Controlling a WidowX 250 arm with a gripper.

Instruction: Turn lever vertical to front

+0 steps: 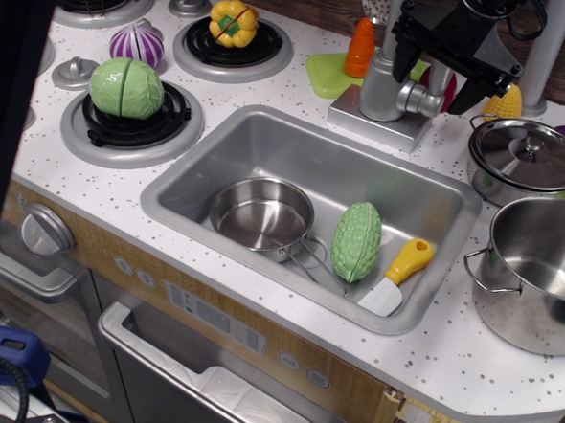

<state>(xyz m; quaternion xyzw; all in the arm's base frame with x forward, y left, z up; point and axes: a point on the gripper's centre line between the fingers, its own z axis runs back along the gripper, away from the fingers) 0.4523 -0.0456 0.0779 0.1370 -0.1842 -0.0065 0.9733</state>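
I am seeing my gripper (434, 80) hanging with fingers spread apart above the lever (422, 98) on the faucet body (380, 78), gripping nothing.

The gripper (435, 75) is matte black throughout, built of angular blocks with two long tapering jaws. Black cables loop from its upper housing near the wrist. A wide, blurred black arm section (6, 108) fills the left edge.

Toy kitchen: steel sink (267, 143) set in speckled tabletop (427, 359), burners (125, 125) left of sink, oven door (224, 385) below.
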